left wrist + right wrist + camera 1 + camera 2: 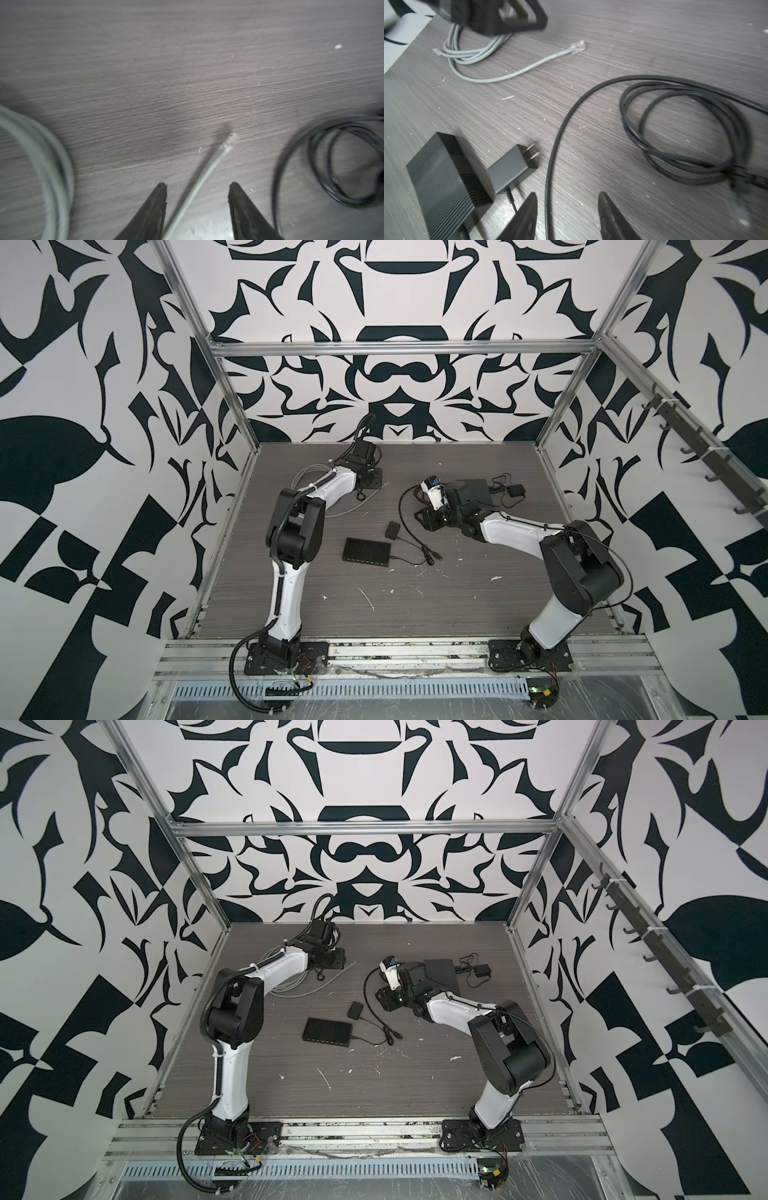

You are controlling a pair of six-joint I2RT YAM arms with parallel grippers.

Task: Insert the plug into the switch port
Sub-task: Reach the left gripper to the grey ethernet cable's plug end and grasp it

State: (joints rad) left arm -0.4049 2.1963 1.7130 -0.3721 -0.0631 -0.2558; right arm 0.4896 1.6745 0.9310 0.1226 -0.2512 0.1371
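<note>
By my reading, none of the insertion is done yet. The plug (228, 143) lies loose on the bench (187, 62) at the end of the grey cable (207, 172). In both top views it sits a little left of centre, above the switch (367, 551) and well apart from it. The left tool (197, 185) hovers with its jaws roughly half apart, straddling the cable without pinching it. The right tool (566, 195) is likewise parted and empty (a black cable (556, 145) merely runs between its fingers). What is left: grasp the plug, carry it over, line it up with a port, push it home
</note>
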